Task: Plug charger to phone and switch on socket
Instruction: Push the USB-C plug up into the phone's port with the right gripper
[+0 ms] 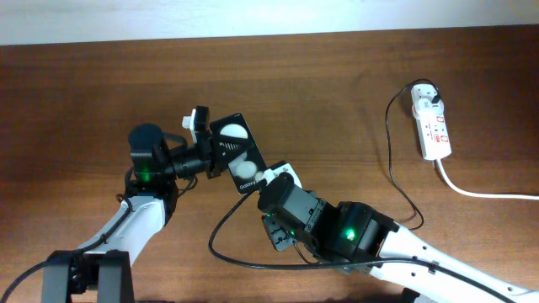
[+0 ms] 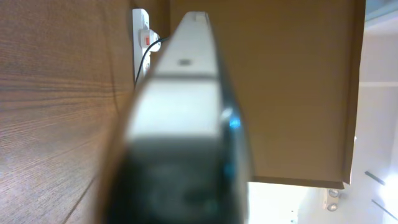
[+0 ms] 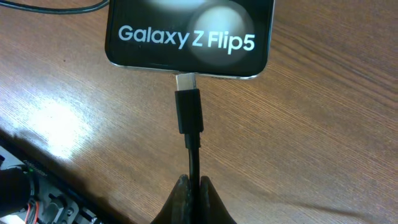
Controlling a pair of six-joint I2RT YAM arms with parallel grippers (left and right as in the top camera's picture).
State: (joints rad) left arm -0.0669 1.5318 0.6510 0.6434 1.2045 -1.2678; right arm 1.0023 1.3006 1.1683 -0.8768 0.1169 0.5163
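The black phone (image 1: 236,156) with two white circles and "Galaxy Z Flip5" lettering is held at table centre by my left gripper (image 1: 202,160), shut on its left edge. In the left wrist view its edge (image 2: 186,93) fills the middle of the frame. My right gripper (image 3: 193,186) is shut on the black charger cable (image 3: 194,155) just behind its plug (image 3: 188,109). The metal tip sits at the phone's bottom port (image 3: 186,78). In the overhead view the right gripper (image 1: 268,181) is at the phone's lower corner. The cable (image 1: 392,151) runs to the white socket strip (image 1: 431,124) at far right.
The strip's thick white cord (image 1: 480,192) trails to the right edge. Slack black cable loops (image 1: 221,244) on the wood in front of the right arm. The strip also shows far off in the left wrist view (image 2: 142,37).
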